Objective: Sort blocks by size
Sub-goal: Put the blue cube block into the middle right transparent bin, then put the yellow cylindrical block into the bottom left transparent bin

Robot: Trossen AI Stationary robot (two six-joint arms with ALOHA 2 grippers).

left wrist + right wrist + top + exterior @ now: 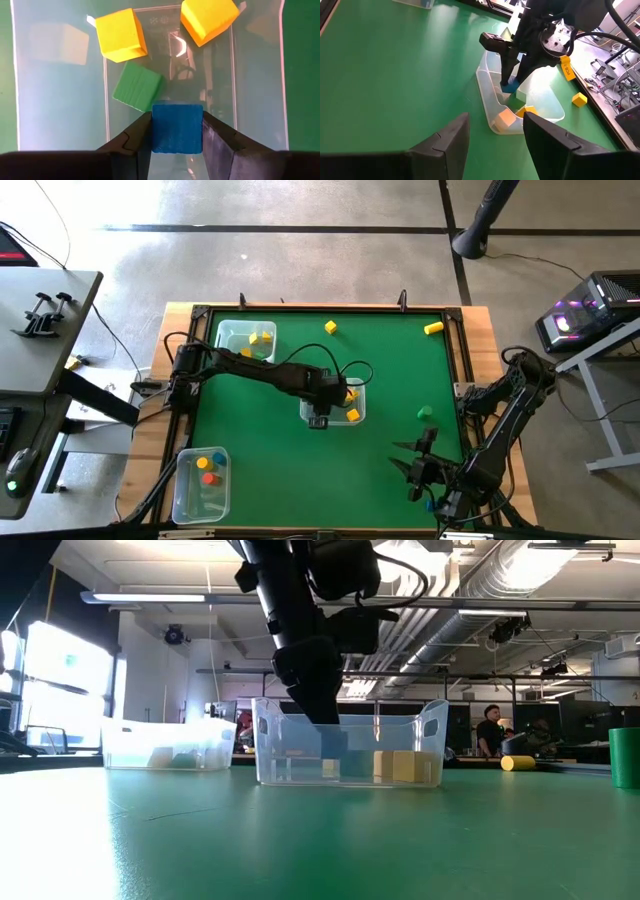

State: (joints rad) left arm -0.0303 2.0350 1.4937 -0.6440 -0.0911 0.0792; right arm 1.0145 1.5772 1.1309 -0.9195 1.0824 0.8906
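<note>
A clear bin (305,412) stands mid-table. My left gripper (318,418) reaches down into it, shut on a blue block (177,127). On the bin's floor beyond it lie a green block (137,86), a yellow block (121,35) and an orange-yellow block (209,20). The right wrist view shows the blue block (510,88) low inside the bin at the fingertips. My right gripper (495,135) waits near the table's near right corner, open, with nothing between its fingers. My left gripper pinches the blue block by two opposite side faces (156,135) between its two fingers. The fingers come steeply from above into the bin. The block sits level, low in the bin; whether it touches the bin's floor cannot be told.
A second clear bin (228,332) at the far left holds yellow and green blocks. A third (182,492) at the near left holds orange, red and blue ones. Loose on the green mat: a yellow block (330,327), a yellow piece (433,328), a green piece (425,412).
</note>
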